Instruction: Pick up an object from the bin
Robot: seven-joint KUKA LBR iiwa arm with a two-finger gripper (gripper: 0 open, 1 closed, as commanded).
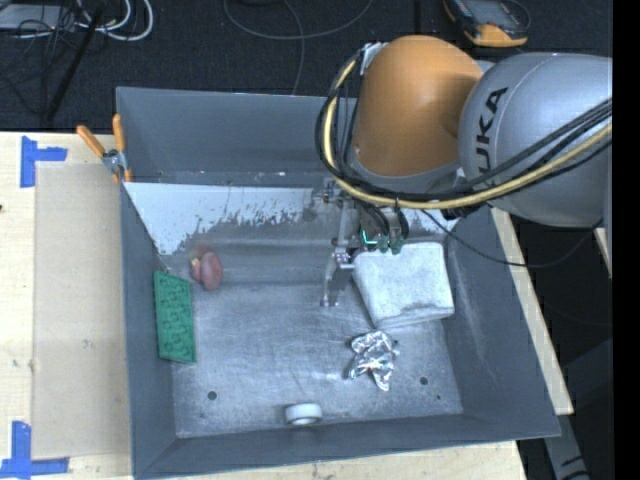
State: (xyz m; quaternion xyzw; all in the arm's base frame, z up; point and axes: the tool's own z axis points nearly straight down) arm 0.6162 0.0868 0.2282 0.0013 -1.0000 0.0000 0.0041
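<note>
White folded cloth (405, 283) lies right of centre in bin (495, 318), gripper (332, 290) just beside its left edge, open or closed cannot tell. Likely soft, light, floppy; pinch a bunched edge, not flat top.

The silver-grey arm (545, 143) bears dark KUKA lettering (490, 128). A smooth orange dome cover (415, 98) caps its wrist, ringed by looping black and yellow cables (325, 133).
</note>
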